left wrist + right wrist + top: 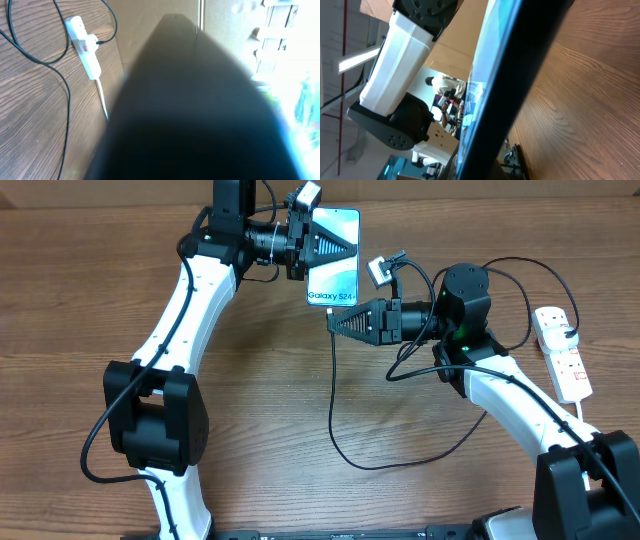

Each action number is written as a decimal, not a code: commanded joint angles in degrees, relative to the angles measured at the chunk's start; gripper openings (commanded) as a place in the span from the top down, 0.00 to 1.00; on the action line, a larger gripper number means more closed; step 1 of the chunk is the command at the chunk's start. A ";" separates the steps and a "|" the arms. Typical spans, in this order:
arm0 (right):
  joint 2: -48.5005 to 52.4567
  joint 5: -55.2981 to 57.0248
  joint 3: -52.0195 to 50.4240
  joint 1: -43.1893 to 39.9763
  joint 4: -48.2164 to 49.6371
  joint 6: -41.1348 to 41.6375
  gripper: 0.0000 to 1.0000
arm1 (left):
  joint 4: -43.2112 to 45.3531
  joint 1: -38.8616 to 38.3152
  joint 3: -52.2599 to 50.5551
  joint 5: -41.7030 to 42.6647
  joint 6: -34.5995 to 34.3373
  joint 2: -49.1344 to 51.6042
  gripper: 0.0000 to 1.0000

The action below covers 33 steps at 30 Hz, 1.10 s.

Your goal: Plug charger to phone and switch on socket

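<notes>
Phone (335,280) is held above the table (260,410) in the clenched left gripper (350,247), screen up. Its long axis runs away from the robot, with the lettered end nearest. Right gripper (334,323), just at this end, is clenched on the charger (333,395). Socket (562,352) lies far right.

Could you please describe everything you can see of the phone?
The phone is a slim rectangle with a light blue screen reading "Galaxy S24+" and dark edges. It faces up toward the overhead camera, clamped by the left gripper. The right gripper, pinching the charger, sits at its near end.
</notes>
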 commanded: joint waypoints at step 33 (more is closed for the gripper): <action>-0.74 3.08 0.72 -2.40 1.90 2.19 0.96 | 0.48 -0.52 0.28 3.58 1.77 0.37 0.96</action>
